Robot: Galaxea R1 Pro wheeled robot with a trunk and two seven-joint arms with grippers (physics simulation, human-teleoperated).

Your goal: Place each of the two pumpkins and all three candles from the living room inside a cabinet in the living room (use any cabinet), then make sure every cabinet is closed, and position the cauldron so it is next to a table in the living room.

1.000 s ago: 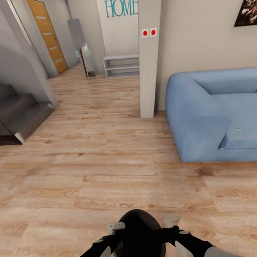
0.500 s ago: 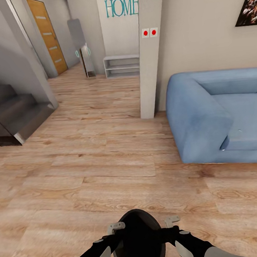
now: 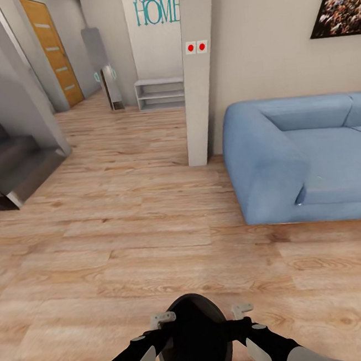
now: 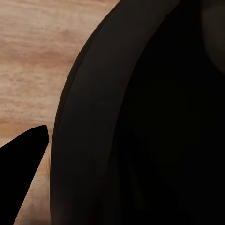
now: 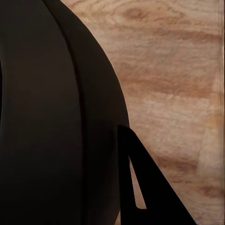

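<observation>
Wood floor (image 3: 126, 242), blue sofa (image 3: 300, 157) at right, stairs (image 3: 12, 165) at left, pillar (image 3: 194, 73) btwn. Cauldron (image 3: 192, 335) held up close in front of the trunk, left gripper (image 3: 163, 319) and right gripper (image 3: 242, 309) on either side. Wrist views add its black wall (image 4: 140, 117) (image 5: 51, 112) against a finger; grip can't tell. Vs 0.5 s ago: whole view shifted, camera moved; cauldron same.

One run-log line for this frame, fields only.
phase: in transit | held: round matte-black cauldron between left hand and right hand | ahead: blue sofa, wood floor | coffee table: unseen
</observation>
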